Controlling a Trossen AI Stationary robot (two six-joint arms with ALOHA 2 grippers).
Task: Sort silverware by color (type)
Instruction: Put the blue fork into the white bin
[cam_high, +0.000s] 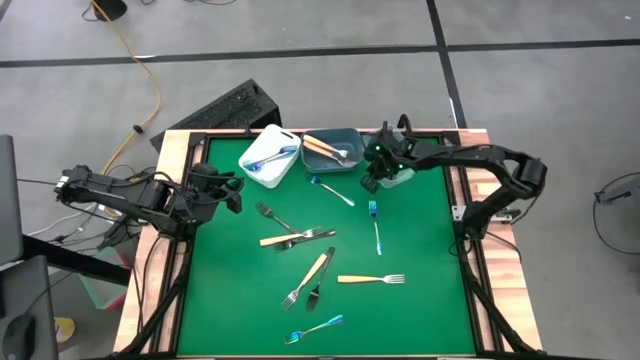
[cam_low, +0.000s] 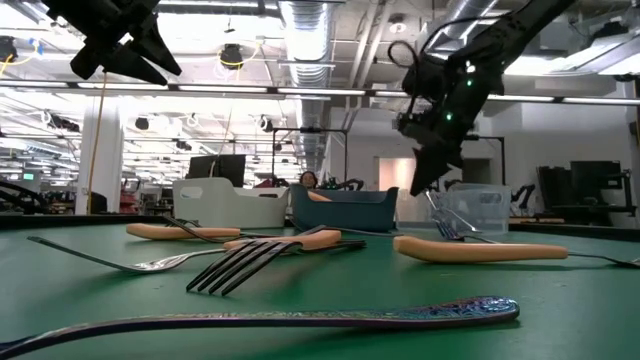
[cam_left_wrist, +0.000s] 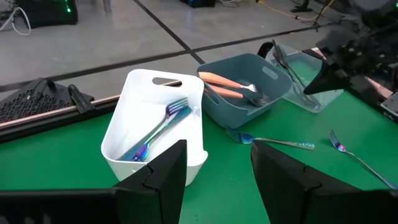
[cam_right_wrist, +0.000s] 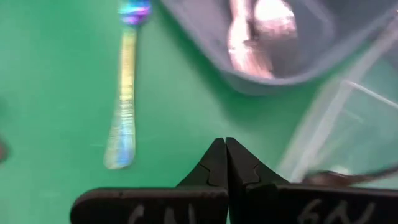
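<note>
Right tool (cam_high: 372, 183) clenched, empty, at the desk's (cam_high: 225, 300) far edge beside the clear bin (cam_high: 397, 176). Left tool (cam_high: 232, 190) released, waiting near the left edge. Silverware (cam_high: 300, 239) scattered mid-desk; some already in the white bin (cam_high: 270, 155) and blue bin (cam_high: 333, 150).

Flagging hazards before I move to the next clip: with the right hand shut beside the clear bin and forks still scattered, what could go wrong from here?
1. The right hand sits shut, close to the clear bin and the grey-blue bin; a sideways move could knock either one.
2. A black-handled fork and an orange-handled fork lie overlapping; grabbing one may drag the other.
3. The left hand waits open near the white bin and could bump it.
</note>
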